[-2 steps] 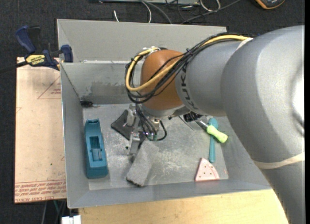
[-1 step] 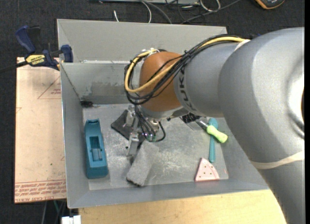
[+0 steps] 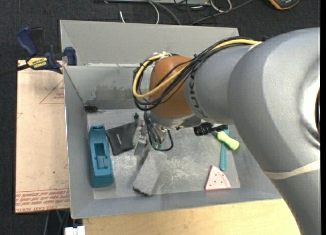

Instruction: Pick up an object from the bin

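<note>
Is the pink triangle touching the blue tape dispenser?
No, the pink triangle lies at the right, well apart from the blue tape dispenser at the left.

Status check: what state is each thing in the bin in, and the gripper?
Dispenser: lying along left wall.
Black piece: flat, beside dispenser.
Grey block: flat, next to gripper.
Pink triangle: flat, lower right.
Green tool: lying at right.
Gripper: low in bin, mid-floor.

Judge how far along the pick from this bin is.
Done: the gripper is down inside the bin, above the gap between the black flat pouch and the grey block. In hand: nothing visibly lifted; both lie on the floor, as do the blue tape dispenser and pink triangle. Left: securing one thing and raising it out.
</note>
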Robot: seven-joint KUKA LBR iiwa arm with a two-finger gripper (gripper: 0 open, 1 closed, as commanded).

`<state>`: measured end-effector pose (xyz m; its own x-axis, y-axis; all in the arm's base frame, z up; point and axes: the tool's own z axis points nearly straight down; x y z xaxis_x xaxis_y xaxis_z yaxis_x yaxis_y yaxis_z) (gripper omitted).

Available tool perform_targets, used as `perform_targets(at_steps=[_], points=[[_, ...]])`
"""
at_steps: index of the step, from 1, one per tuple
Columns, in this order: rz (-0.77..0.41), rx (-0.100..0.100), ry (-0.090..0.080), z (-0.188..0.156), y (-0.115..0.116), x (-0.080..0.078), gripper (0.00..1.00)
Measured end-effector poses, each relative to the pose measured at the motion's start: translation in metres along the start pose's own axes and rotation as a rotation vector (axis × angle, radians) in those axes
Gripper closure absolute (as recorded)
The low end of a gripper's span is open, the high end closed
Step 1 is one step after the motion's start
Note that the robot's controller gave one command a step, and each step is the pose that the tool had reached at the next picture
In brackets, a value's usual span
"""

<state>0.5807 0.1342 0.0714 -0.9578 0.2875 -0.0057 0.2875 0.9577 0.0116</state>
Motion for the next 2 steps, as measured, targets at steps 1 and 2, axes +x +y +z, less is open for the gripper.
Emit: perform_targets(at_steps=[1, 2], points=[[0.0, 0.0, 0.0, 0.0, 0.0, 0.0, 1.0], [0.0, -0.001, 0.0, -0.0005, 0.0002, -0.0001, 1.0]])
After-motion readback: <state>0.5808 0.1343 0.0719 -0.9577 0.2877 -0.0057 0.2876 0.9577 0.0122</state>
